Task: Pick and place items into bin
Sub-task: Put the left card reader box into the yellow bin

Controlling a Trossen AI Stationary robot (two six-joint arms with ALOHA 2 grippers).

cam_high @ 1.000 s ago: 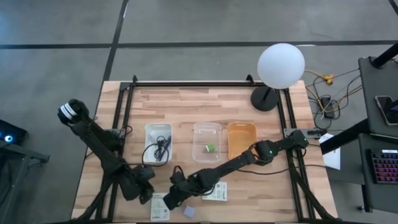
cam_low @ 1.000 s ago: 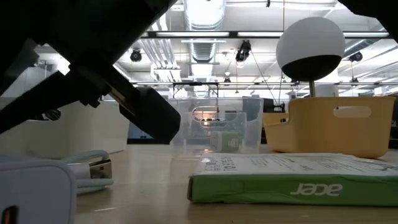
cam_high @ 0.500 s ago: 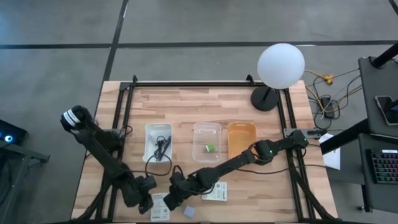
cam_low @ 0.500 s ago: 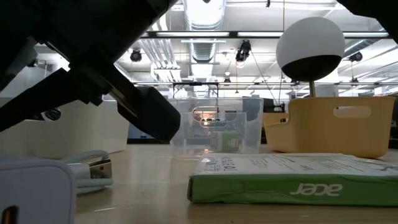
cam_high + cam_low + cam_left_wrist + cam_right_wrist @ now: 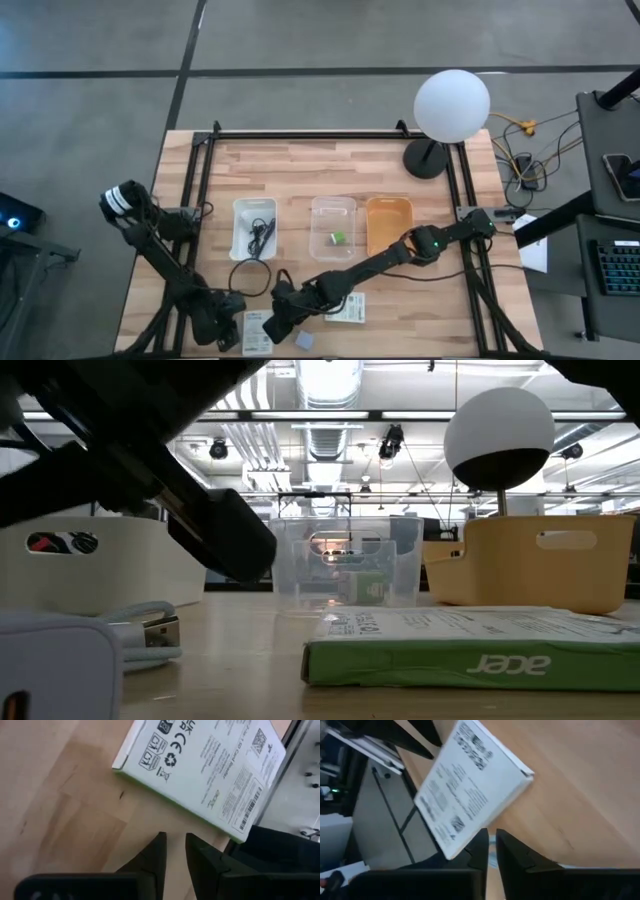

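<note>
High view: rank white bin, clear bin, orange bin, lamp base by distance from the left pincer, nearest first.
From the left pincer, at the table's near-left edge:
1. White bin, left of the bin row, holding a black cable.
2. Clear bin, middle of the row.
3. Orange bin, right of the row.
4. Lamp base, far right corner area.
</note>
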